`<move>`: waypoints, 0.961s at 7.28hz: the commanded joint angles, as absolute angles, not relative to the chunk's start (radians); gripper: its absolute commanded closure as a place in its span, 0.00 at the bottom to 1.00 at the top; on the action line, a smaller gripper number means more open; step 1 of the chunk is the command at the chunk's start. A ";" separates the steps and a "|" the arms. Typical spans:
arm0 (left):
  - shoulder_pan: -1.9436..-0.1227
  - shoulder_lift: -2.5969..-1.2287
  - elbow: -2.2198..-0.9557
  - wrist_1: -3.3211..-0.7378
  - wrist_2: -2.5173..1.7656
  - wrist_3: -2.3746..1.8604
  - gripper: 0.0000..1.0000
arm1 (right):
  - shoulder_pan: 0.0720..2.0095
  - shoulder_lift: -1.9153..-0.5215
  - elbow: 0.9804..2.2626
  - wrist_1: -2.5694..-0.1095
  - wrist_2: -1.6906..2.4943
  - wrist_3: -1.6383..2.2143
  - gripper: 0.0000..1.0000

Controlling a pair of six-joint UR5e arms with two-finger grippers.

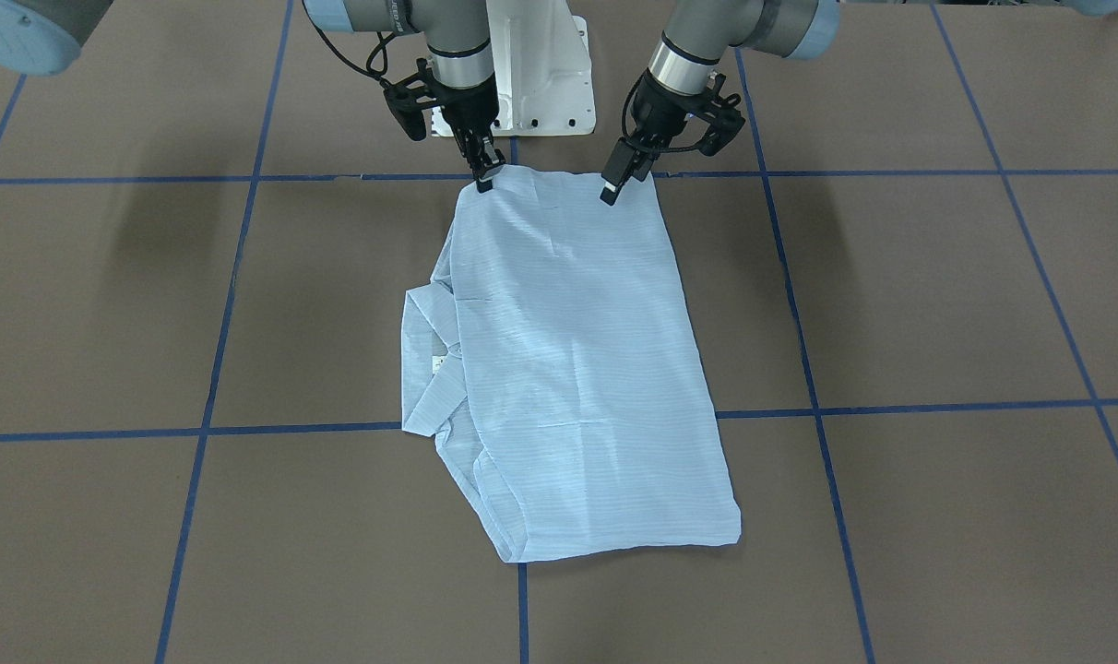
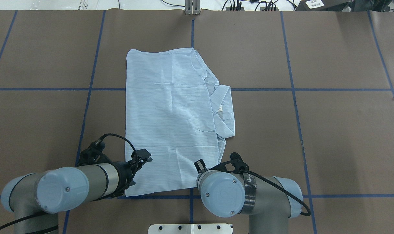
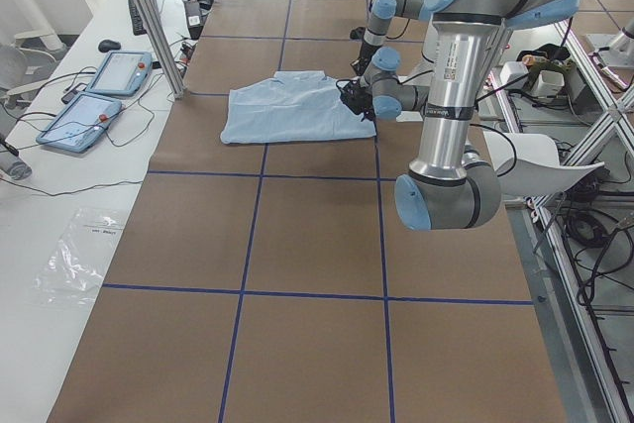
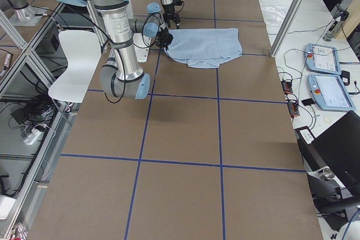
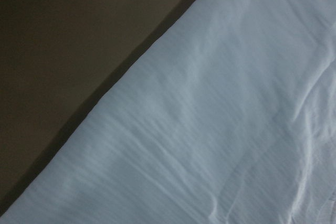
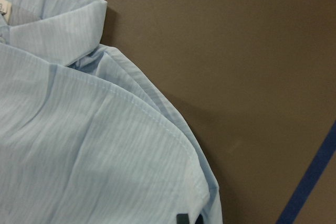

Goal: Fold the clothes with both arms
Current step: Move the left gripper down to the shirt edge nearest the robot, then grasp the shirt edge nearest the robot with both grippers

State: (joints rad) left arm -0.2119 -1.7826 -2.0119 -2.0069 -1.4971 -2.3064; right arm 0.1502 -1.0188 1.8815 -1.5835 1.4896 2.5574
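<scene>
- The shirt (image 1: pixel 577 369) lay flat on the brown table (image 1: pixel 928 295), near its middle, folded into a long wrinkled rectangle that ran away from the robot
- Its collar (image 2: pixel 223 97) stuck out along the edge on the robot's right side
- The shirt's near edge sat just in front of the white base (image 1: pixel 541 83), across a blue tape line (image 1: pixel 891 172)
- The right gripper (image 1: pixel 484 178) stood at the near corner on the robot's right, jaws drawn close together on the hem; a dark fingertip (image 6: pixel 182 219) showed at the cloth's edge in the right wrist view
- The left gripper (image 1: pixel 610 189) hovered above the same near edge close to the other corner; its jaws were wide open and held nothing
</scene>
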 commanded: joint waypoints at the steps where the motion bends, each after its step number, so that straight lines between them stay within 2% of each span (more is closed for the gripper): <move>1: -0.190 -1.753 -2.016 -1.997 -1.479 -2.319 0.01 | 0.144 -1.019 1.872 -1.580 1.488 2.553 0.53; 3: -0.190 -1.756 -2.017 -1.997 -1.479 -2.318 0.01 | 0.144 -1.019 1.868 -1.580 1.476 2.551 0.44; 6: -0.204 -1.759 -2.017 -1.997 -1.479 -2.316 0.01 | 0.141 -1.006 1.842 -1.578 1.476 2.553 0.42; 7: -0.206 -1.763 -2.017 -1.997 -1.479 -2.316 0.01 | 0.140 -1.006 1.841 -1.578 1.476 2.553 0.33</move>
